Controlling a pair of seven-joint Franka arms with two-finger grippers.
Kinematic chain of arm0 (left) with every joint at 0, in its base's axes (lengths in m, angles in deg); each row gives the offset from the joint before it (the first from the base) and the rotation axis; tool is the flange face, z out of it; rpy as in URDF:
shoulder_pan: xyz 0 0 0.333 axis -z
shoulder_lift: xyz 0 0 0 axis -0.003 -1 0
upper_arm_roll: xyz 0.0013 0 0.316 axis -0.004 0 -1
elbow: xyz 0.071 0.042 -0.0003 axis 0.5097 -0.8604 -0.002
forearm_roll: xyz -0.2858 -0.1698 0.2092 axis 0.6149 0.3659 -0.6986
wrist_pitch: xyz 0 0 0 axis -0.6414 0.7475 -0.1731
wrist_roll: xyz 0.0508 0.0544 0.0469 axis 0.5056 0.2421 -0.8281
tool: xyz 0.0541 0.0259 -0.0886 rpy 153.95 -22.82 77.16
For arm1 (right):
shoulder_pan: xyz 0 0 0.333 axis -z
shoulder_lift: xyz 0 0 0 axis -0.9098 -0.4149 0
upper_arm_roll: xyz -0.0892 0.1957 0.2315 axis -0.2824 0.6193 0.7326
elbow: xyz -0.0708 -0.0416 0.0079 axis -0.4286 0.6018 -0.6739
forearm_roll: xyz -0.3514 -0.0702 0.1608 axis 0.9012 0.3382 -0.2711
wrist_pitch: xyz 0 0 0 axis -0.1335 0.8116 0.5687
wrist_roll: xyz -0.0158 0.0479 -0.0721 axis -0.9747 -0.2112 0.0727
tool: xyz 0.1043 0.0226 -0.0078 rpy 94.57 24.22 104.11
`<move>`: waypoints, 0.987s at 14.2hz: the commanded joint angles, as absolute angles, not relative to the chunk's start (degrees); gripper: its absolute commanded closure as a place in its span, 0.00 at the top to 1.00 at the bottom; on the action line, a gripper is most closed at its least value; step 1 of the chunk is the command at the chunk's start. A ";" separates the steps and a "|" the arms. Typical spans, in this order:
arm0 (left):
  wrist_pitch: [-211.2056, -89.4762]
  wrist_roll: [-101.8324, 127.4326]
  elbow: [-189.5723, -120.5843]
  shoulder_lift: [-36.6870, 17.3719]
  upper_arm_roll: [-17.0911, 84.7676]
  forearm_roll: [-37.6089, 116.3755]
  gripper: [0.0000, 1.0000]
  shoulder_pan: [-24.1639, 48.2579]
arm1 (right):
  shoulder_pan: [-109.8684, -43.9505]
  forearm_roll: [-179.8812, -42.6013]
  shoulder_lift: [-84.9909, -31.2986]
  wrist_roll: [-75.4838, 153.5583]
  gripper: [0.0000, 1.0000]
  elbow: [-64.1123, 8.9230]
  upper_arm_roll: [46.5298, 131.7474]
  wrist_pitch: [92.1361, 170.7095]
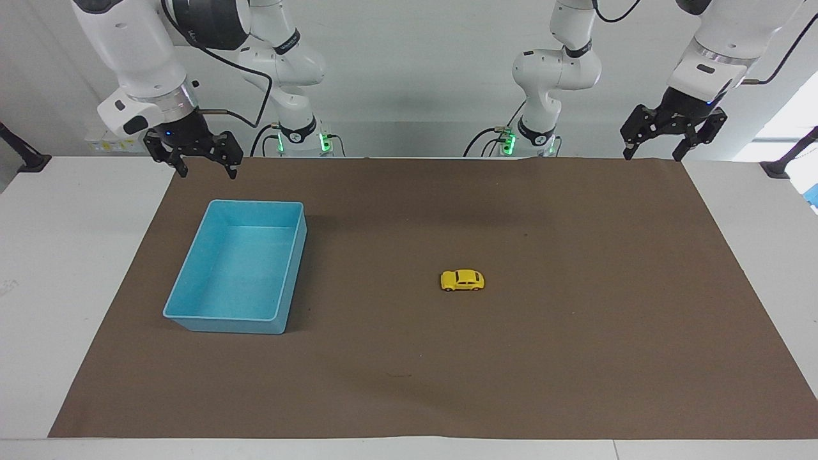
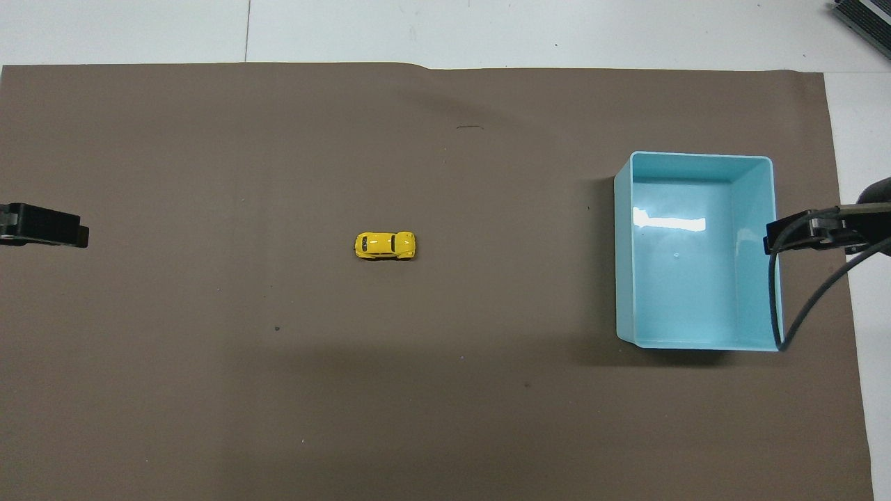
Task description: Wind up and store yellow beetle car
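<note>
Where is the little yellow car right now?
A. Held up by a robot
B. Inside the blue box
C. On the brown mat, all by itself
C: the yellow beetle car sits on the brown mat, apart from the empty blue box.

High facing camera across the table, steep overhead camera above the robots, both sharing the brown mat (image 1: 575, 358).
</note>
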State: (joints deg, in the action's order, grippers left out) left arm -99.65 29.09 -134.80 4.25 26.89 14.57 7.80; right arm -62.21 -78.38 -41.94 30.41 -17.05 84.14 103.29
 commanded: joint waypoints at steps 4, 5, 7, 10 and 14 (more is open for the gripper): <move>-99.50 22.63 -136.50 5.68 27.03 14.07 1.00 7.04 | -61.79 -79.42 -41.92 29.72 1.00 -16.92 84.31 102.68; -99.58 21.31 -136.50 5.68 27.21 14.07 1.00 6.08 | -61.79 -79.42 -41.92 29.72 1.00 -16.92 84.31 102.68; -99.59 17.37 -136.50 5.59 27.21 14.07 1.00 5.37 | -61.79 -79.42 -41.92 29.72 1.00 -16.92 84.31 102.68; -99.93 9.73 -136.67 5.06 27.21 14.07 1.00 4.58 | -61.79 -79.42 -41.92 29.72 1.00 -16.92 84.31 102.68; -100.81 -5.64 -137.63 4.53 27.21 14.07 1.00 5.10 | -61.79 -79.42 -41.92 29.72 1.00 -16.92 84.31 102.68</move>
